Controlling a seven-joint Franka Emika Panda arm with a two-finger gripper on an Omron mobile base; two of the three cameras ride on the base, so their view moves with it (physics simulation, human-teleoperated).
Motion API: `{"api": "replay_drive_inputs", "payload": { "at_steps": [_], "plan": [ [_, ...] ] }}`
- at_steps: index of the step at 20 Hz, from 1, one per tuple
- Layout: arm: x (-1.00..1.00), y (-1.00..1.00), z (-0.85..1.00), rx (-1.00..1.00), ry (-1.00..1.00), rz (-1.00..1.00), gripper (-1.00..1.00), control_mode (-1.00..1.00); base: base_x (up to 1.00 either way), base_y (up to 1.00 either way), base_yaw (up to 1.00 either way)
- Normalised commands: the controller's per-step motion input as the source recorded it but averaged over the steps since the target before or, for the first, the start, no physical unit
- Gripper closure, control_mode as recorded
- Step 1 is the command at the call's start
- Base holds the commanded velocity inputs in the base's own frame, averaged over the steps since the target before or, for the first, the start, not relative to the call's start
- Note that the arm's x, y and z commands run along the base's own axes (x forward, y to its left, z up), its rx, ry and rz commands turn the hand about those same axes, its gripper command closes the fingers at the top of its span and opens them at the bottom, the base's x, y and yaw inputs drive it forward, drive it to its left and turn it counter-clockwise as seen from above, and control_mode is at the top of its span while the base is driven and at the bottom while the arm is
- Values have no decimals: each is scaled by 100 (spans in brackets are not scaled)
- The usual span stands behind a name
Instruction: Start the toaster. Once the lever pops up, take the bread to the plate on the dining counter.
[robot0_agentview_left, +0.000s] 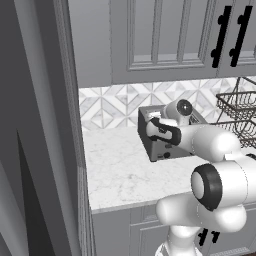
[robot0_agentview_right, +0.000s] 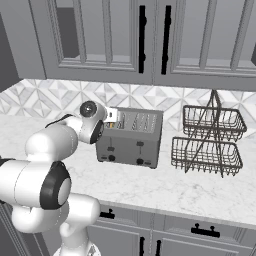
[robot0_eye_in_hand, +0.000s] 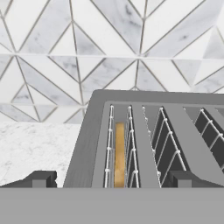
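The dark grey toaster (robot0_agentview_right: 131, 136) stands on the marble counter against the tiled wall. From above, the toaster (robot0_eye_in_hand: 87, 144) shows its wire-lined slots, and the bread (robot0_eye_in_hand: 119, 153) sits low in the left one as a tan strip. On the front face are two small black slider tabs; the left lever (robot0_agentview_right: 111, 147) sits above a round knob. My gripper (robot0_eye_in_hand: 112, 179) hovers over the toaster's left end, open, its fingertips (robot0_eye_in_hand: 41, 178) set wide with nothing between them. My arm hides much of the toaster (robot0_agentview_left: 159, 150) in the left base view. The plate and the dining counter are out of view.
A two-tier wire basket rack (robot0_agentview_right: 209, 140) stands right of the toaster, also at the right edge (robot0_agentview_left: 240, 112). Upper cabinets (robot0_agentview_right: 150, 40) hang overhead. A tall grey panel (robot0_agentview_left: 40, 150) bounds the counter (robot0_agentview_left: 120, 170) on the left.
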Motion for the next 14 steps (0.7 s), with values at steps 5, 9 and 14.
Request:
{"api": "replay_drive_inputs", "payload": {
  "at_steps": [5,9,14],
  "plan": [
    [0,0,0,0,0,0,-100,-100,0,0,0],
    [0,0,0,0,0,0,-100,-100,0,0,0],
    [0,0,0,0,0,0,-100,-100,0,0,0]
  ]
}}
